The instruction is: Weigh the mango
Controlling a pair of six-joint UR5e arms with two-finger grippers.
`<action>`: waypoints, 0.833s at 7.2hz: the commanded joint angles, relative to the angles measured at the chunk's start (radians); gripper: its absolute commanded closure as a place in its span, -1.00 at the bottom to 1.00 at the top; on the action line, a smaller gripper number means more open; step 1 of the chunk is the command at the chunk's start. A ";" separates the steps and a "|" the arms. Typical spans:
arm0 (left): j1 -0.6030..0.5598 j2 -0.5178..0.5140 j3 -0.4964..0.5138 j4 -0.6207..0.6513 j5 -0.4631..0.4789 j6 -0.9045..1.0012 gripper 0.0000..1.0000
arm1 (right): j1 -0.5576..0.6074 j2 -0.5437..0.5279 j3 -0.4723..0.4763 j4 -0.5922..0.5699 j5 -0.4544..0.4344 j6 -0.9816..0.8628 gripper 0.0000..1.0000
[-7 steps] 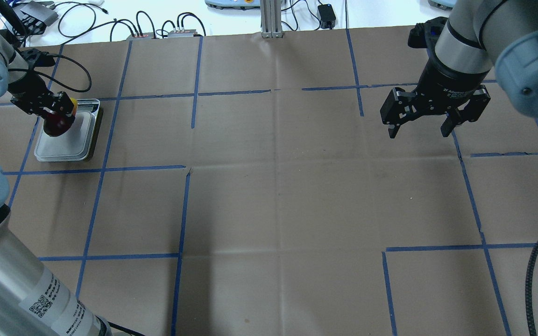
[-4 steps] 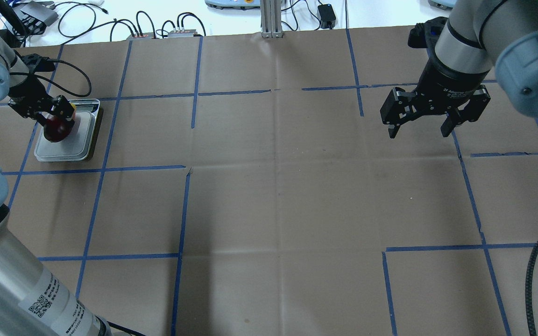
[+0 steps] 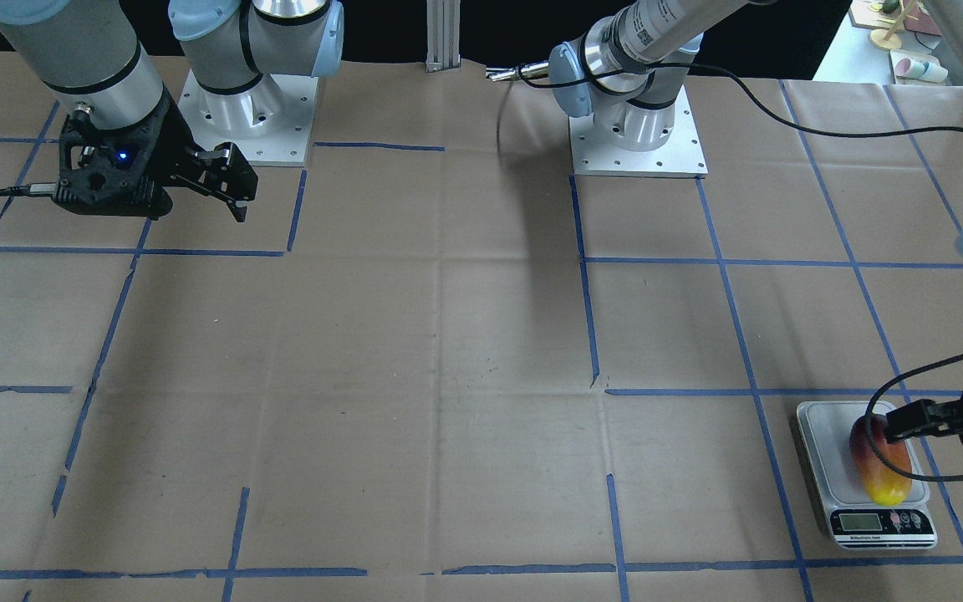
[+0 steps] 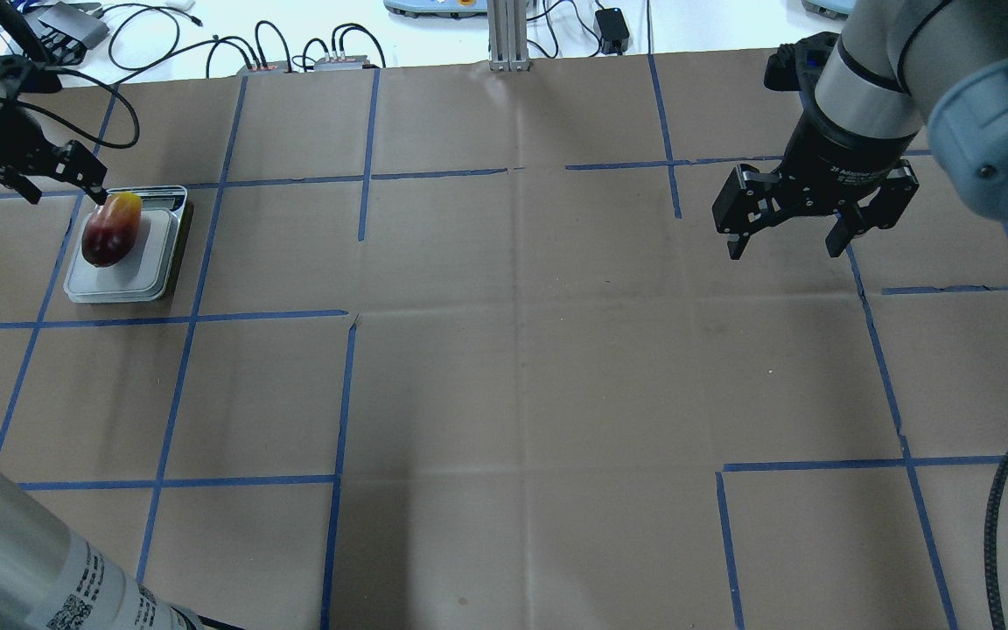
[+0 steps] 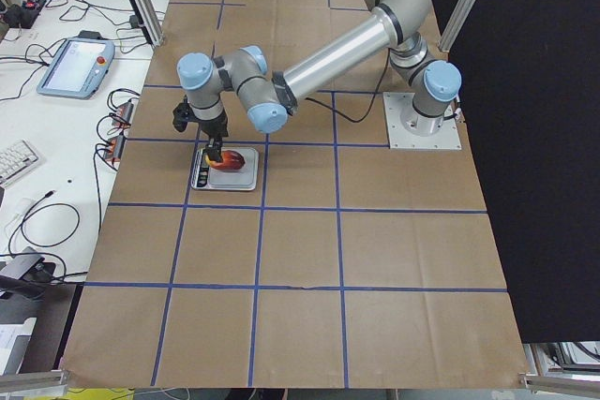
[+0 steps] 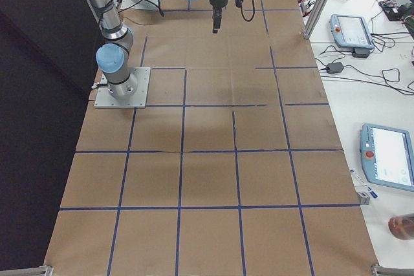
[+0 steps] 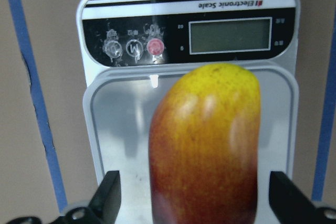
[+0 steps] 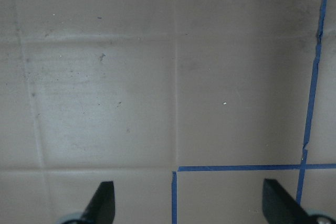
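The mango (image 4: 109,230), dark red fading to yellow, lies on the platform of the small silver scale (image 4: 138,273) at the far left. It is free of any grip. My left gripper (image 4: 66,194) is open and raised just behind the mango. In the left wrist view its fingers (image 7: 107,200) stand wide either side of the mango (image 7: 205,140), with the scale's display (image 7: 230,35) showing no readable digits. In the front view the mango (image 3: 881,461) rests on the scale (image 3: 822,443). My right gripper (image 4: 784,249) is open and empty, hovering over bare paper at the far right.
Brown paper with a blue tape grid (image 4: 504,350) covers the table. Cables and small boxes (image 4: 294,52) lie beyond the far edge. The left arm's cable (image 3: 908,393) loops over the scale's corner. The right wrist view shows only paper and tape (image 8: 236,168).
My left gripper opened, let go of the mango and drew straight up. The mango now lies alone on the scale. The right arm has not moved.
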State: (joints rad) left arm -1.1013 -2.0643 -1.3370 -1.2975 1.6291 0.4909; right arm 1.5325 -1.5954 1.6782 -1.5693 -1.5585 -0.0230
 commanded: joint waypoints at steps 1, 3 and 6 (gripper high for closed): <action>-0.125 0.152 -0.011 -0.158 -0.014 -0.169 -0.99 | 0.000 0.000 0.000 0.000 0.000 0.000 -1.00; -0.298 0.300 -0.104 -0.183 -0.067 -0.320 -0.99 | 0.000 0.000 0.000 0.000 0.000 0.000 -1.00; -0.371 0.395 -0.215 -0.175 -0.140 -0.460 -0.99 | 0.000 0.000 0.000 0.000 0.000 0.000 -1.00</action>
State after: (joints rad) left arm -1.4572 -1.6850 -1.5262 -1.4734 1.4963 0.0724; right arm 1.5325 -1.5954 1.6781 -1.5693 -1.5585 -0.0230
